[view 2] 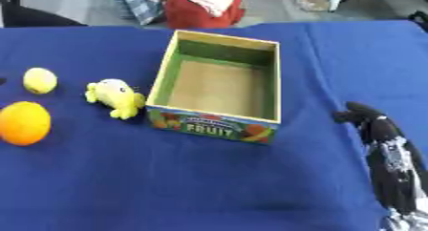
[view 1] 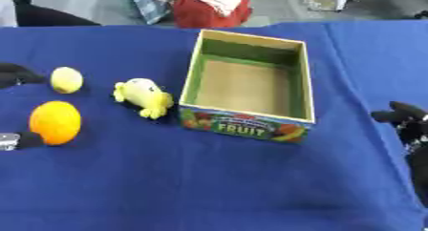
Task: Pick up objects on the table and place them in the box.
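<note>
Table (view 1: 209, 187), blue-covered, bare across the near part. Right hand (view 2: 368, 118), black, at the near right edge, raised above the cloth well apart from every item and holding nothing; whether its fingers are straight or curled cannot be told. Left hand (view 1: 15, 75), dark, only partly in view at the left edge, just beside the fruit; its fingers cannot be made out, and nothing appears grasped. Orange (view 1: 55, 122), round, near left, on the table. Yellow plush toy (view 1: 144, 96), lying just left of the box's front corner, close to the wall. Lemon (view 1: 67, 79), small and pale yellow, further back on the left. Box (view 1: 248, 132), open-topped, green inside with a cardboard floor, "FRUIT" printed on the front; nothing in it. Progress, as judged: none placed, three items outstanding, all left of the box. Obstacles: the near-side wall must be cleared on entry; the toy sits closest to it. Beyond the table's far edge: red and white fabric (view 1: 209, 3) on the floor.
</note>
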